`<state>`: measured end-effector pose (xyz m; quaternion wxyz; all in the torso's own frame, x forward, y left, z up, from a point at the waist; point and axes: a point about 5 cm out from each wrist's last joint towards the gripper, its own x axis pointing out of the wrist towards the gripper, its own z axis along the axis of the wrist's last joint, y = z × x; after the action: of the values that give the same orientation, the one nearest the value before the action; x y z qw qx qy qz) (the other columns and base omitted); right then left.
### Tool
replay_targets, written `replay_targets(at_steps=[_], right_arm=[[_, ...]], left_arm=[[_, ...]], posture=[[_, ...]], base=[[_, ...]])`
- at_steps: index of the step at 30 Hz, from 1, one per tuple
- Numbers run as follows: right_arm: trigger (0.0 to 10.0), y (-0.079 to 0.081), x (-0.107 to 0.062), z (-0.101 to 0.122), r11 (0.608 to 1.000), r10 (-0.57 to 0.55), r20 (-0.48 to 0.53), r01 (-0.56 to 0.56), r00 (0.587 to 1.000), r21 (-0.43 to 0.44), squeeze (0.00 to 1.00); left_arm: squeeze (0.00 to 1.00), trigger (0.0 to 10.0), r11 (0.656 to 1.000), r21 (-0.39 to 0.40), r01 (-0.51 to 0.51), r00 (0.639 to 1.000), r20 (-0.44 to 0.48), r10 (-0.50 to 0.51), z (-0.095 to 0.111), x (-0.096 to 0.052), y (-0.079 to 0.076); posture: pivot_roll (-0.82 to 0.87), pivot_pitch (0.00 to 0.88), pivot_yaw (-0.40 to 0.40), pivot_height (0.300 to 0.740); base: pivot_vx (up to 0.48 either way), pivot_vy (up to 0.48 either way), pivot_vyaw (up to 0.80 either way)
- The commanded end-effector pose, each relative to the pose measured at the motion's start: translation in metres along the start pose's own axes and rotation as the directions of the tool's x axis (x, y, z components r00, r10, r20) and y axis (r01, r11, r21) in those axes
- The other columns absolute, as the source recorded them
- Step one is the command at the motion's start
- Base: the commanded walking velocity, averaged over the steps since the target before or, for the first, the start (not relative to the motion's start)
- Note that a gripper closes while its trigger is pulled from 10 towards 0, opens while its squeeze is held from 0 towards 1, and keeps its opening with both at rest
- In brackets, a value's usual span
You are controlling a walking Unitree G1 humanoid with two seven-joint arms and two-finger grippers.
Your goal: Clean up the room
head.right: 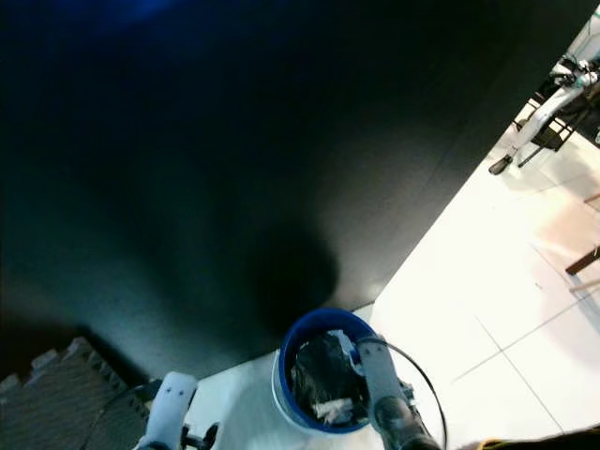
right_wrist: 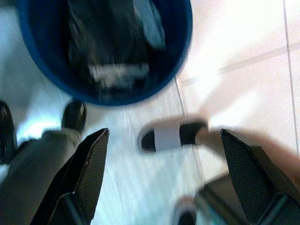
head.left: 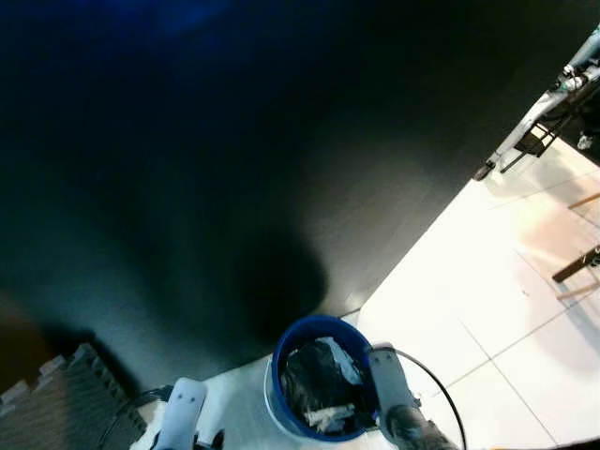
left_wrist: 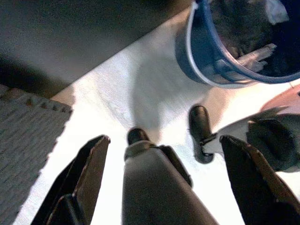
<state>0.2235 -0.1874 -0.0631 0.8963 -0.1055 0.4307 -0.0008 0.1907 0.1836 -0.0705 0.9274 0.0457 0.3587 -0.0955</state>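
My 2 pincers, left [left_wrist: 159, 183] and right [right_wrist: 161, 178], gape wide; next, that slipper [right_wrist: 171, 135] by the bin [head.left: 319, 380].

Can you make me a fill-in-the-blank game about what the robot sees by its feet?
1. The bin is the colour ____.
2. Inside the bin lies a crumpled ____ bag.
3. The fingers of the right claw are spread ____.
4. On the pale floor near the bin lies a grey and black ____.

Missing words: blue; black; open; slipper
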Motion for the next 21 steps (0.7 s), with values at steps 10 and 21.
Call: replay_targets(at_steps=[10,21], right_arm=[[10.0,-0.012,-0.011,-0.055,0.999,0.001,-0.146,0.005,0.989,0.042,0.0],[10.0,-0.007,-0.015,-0.069,0.988,0.095,-0.214,-0.118,0.972,-0.097,0.0]], left_arm=[[0.0,10.0,0.998,-0.037,-0.053,0.975,-0.216,0.044,-0.041,-0.014,0.005],[0.0,10.0,0.995,-0.053,-0.087,0.944,-0.324,0.066,-0.061,-0.022,0.0]], posture=[[0.17,0.0,-0.136,0.74],[0.16,0.0,-0.139,0.74]], base=[[-0.254,0.0,0.0],[-0.291,0.0,0.0]])
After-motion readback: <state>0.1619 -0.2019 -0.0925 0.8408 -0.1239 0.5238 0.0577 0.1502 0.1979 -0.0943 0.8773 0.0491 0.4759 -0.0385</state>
